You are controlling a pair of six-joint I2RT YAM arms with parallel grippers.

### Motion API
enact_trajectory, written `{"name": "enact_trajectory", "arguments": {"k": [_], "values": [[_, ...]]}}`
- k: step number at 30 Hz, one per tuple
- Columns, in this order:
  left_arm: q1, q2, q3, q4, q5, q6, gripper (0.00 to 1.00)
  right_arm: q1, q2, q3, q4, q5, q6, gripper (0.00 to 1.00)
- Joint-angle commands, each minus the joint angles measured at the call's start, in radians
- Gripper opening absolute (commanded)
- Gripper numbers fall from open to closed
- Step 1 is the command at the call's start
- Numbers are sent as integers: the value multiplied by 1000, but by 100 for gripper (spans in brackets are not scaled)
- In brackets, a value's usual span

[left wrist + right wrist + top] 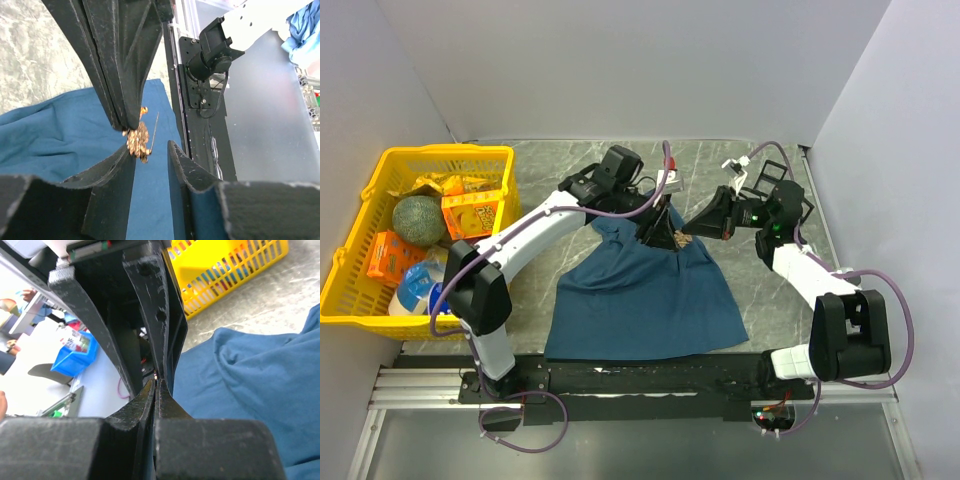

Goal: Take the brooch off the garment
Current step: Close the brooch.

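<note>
Left claw (pixel 150 148) parted | brooch (pixel 137 142) between | right claw (pixel 128 128) pinches it

Built of white moulded link covers and black blocky joint housings, alike on left arm (pixel 535 235) and right arm (pixel 800 270). Carries thin lilac cables (pixel 667 165) strung along the links. Shows small green indicator lights (pixel 757 214) on the right wrist housing. Ends in matte black tapered fingers (pixel 107 195), scuffed, pale-flecked along worn edges.

The garment (pixel 640 295) is soft, matt cloth. The brooch (pixel 137 142) is glittering gold-toned metal; the basket (pixel 450 152) is smooth plastic.
</note>
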Motion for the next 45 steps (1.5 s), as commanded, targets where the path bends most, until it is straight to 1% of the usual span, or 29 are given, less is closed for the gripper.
{"name": "enact_trajectory", "arguments": {"k": [1, 4, 10, 13, 14, 19, 21, 31, 36, 45], "values": [[-11, 2, 38, 58, 52, -39, 36, 0, -23, 6, -41, 52, -77, 0], [-11, -5, 32, 79, 21, -64, 37, 0, -35, 8, -113, 70, -145, 0], [-11, -10, 24, 110, -20, -99, 36, 0, -38, 5, -129, 87, -166, 0], [-11, -7, 21, 119, -27, -111, 35, 1, -41, 0, -130, 89, -168, 0], [-11, -7, 21, 121, -30, -115, 33, 0, -42, 2, -133, 89, -174, 0], [-11, 2, 26, 133, -34, -141, 30, 1, -53, -1, -153, 99, -192, 0], [-11, 5, 27, 136, -40, -147, 27, 1, -61, -3, -164, 107, -205, 0], [-12, 2, 13, 170, -53, -185, 24, 17, -90, -1, -244, 145, -297, 0], [-14, 7, 10, 168, -59, -184, 23, 21, -98, -3, -244, 155, -297, 0], [-26, 5, 6, 173, -146, -184, 18, 26, -122, -6, -259, 168, -318, 0]]}}
